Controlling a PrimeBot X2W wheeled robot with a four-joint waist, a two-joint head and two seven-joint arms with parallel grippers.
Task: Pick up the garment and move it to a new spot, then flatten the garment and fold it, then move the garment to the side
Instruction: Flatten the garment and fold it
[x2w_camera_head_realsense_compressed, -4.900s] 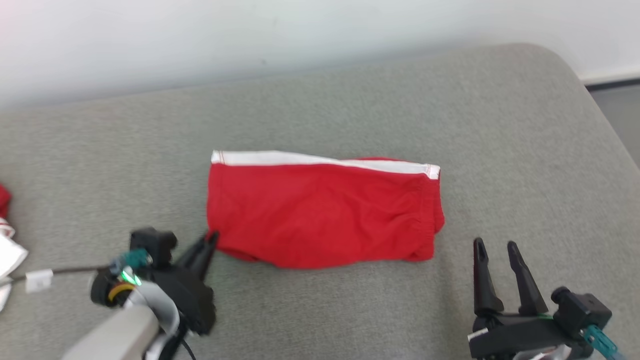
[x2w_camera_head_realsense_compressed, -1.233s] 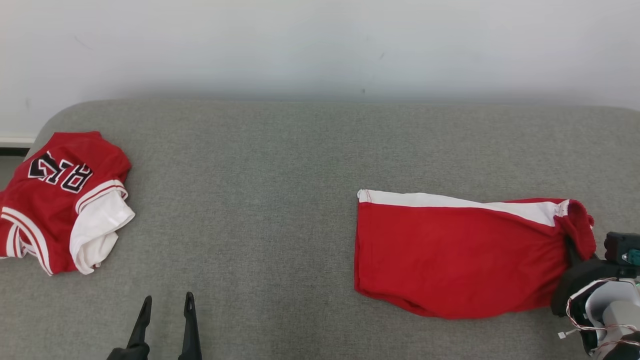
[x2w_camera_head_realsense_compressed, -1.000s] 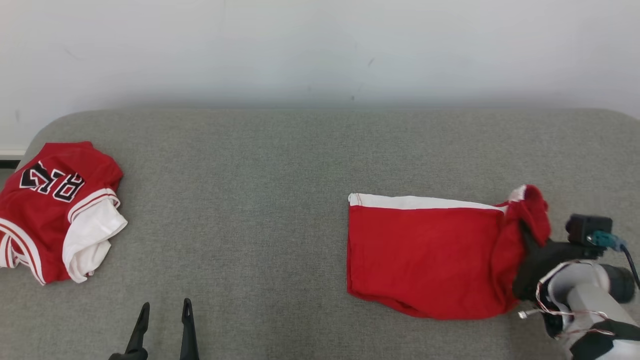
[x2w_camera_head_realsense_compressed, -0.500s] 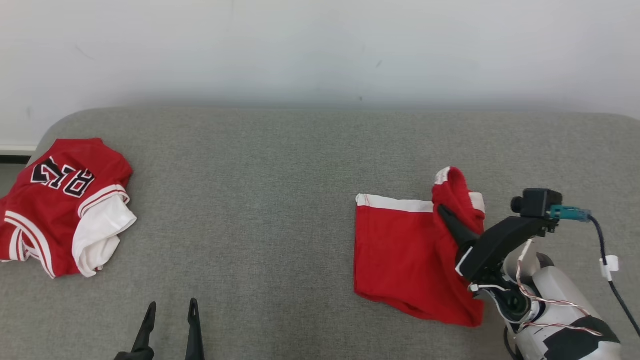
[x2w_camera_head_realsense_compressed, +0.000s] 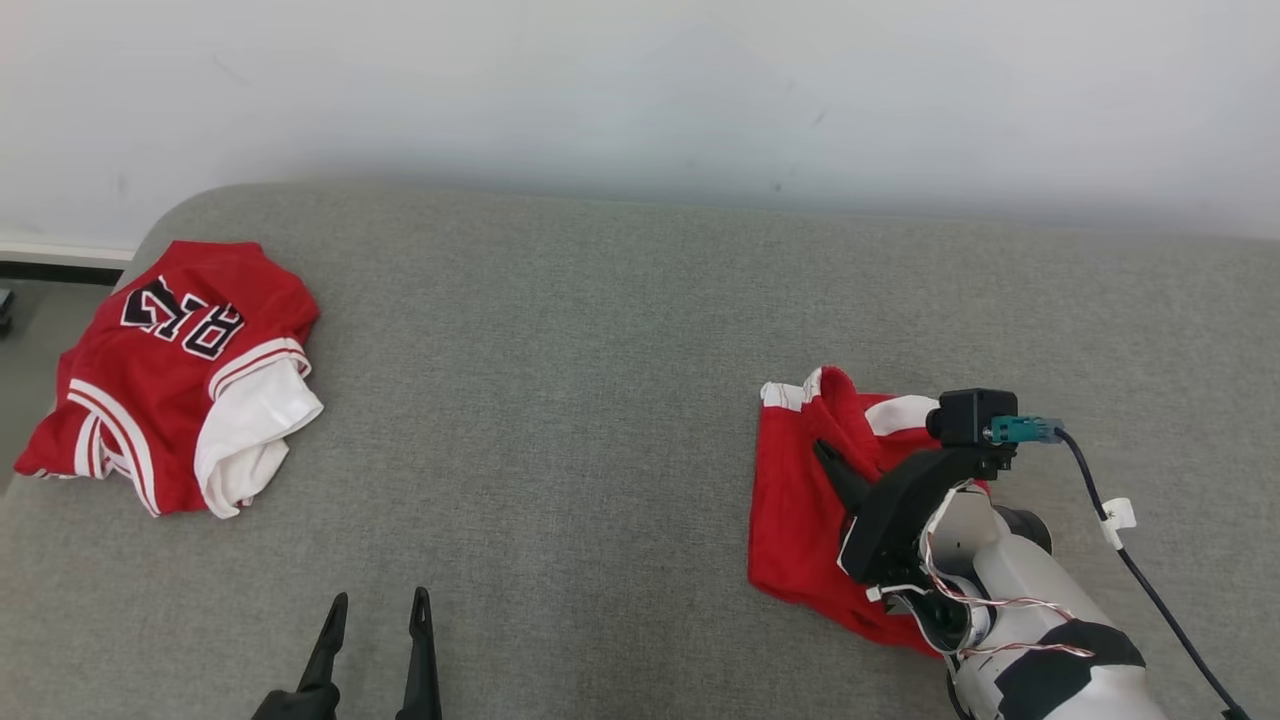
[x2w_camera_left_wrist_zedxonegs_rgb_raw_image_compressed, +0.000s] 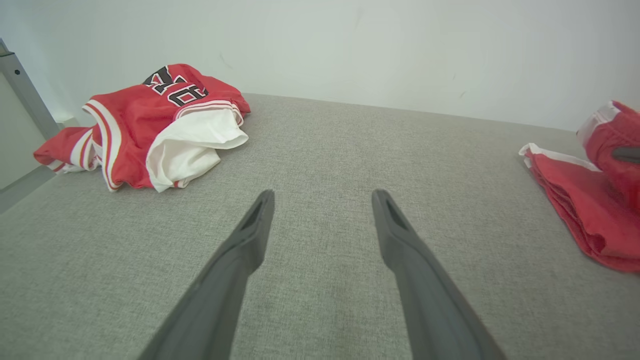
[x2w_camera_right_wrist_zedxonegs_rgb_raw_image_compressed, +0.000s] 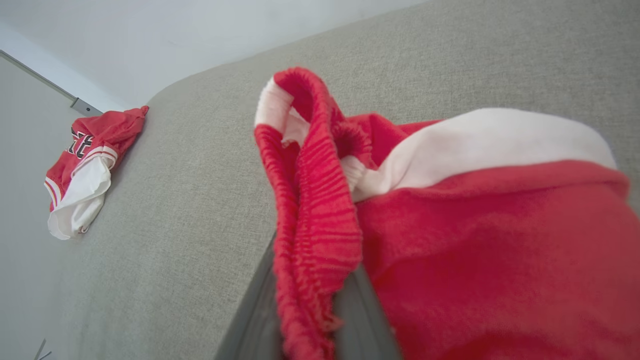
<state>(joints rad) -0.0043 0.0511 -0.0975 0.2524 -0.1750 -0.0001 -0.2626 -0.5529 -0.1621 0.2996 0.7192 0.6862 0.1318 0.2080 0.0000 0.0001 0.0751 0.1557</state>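
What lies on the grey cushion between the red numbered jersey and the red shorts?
Nothing. In the head view, the stretch of grey cushion between the jersey and the shorts is bare. The left wrist view shows the same.

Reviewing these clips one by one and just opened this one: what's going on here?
The right gripper has its jaws shut on the elastic waistband end of the red shorts and holds that end raised above the part lying flat on the grey cushion, so a fold looks half made. The left gripper hangs open near the front edge, touching nothing. A red jersey lies crumpled at the far left.
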